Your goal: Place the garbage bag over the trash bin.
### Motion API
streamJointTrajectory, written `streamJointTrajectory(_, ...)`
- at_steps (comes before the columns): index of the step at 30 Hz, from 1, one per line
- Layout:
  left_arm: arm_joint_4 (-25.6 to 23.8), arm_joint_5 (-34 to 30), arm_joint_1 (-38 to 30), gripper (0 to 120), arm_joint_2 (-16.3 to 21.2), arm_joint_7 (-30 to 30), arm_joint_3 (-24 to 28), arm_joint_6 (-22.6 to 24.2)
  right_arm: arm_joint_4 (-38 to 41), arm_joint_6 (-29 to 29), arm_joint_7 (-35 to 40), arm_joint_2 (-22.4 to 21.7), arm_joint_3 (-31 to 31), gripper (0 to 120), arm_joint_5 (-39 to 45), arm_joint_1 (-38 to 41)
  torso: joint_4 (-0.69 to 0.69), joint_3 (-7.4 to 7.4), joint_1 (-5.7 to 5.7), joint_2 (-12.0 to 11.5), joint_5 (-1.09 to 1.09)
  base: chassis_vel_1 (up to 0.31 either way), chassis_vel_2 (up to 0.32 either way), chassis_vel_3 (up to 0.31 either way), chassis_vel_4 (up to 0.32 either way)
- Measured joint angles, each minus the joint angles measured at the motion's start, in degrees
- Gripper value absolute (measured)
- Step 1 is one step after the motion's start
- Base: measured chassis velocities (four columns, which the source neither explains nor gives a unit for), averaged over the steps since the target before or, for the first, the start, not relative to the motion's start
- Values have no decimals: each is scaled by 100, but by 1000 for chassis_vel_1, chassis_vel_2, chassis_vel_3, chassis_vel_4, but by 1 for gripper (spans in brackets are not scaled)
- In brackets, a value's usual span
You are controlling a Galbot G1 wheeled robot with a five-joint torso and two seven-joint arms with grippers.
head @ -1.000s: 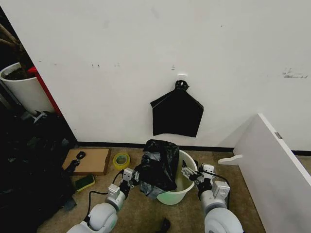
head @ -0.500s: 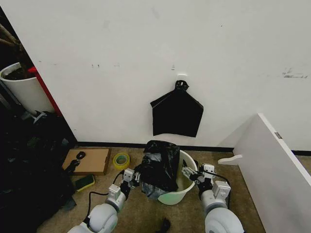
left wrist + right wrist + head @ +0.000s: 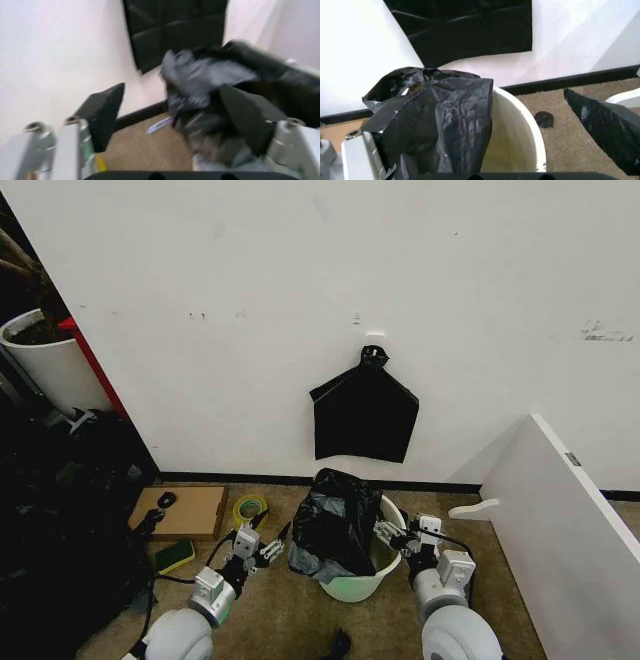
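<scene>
The trash bin (image 3: 365,565) stands on the tan carpet floor close to the wall, just below the flat black bag bundle (image 3: 364,415) that hangs from a hook. The garbage bag (image 3: 335,525) is bunched up in a crinkled heap over the bin's left side and rim, spilling partly down the outside, while the right part of the rim and the pale inside wall are bare.

The left hand (image 3: 264,546) is raised well above the floor just left of the bag, apart from it, fingers spread open and holding nothing; from its wrist camera the two dark fingers (image 3: 105,112) frame the bag (image 3: 210,93) with a clear gap.

The right hand (image 3: 392,537) is at the bin's right rim. From its wrist camera one dark finger (image 3: 605,131) stands well out to the side of the bin (image 3: 517,138), so it is spread wide, gripping nothing, with the bag (image 3: 440,120) lying across the left part of the opening.

On the floor to the left lie a yellow tape roll (image 3: 249,509) and a flat cardboard piece (image 3: 190,511).
</scene>
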Motion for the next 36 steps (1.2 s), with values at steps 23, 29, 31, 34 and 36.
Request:
streamJointTrajectory(23,-254,-1217,-2347,99,240,-931,2375,2235,69,-35,78,23,88,100,28,-28,2,0,0,0,0,0,0,0,0)
streamJointTrajectory(29,-187,-1431,-2406,99,40,-1339,2301,2753,48,-48,93,-16,85,100,70,3,-1,0,0,0,0,0,0,0,0)
streamJointTrajectory(31,-130,-1547,-2454,99,-22,-1413,2282,2853,48,-50,94,-19,84,100,71,0,-1,0,0,0,1,0,0,0,0)
streamJointTrajectory(34,-7,-1790,-2535,98,-120,-1540,2257,3043,50,-51,101,-28,87,100,74,-9,-1,0,0,0,0,0,0,0,0)
streamJointTrajectory(36,84,-1804,-2584,98,-159,-1536,2251,3032,57,-53,106,-29,88,100,81,-13,0,0,0,0,0,0,0,0,0)
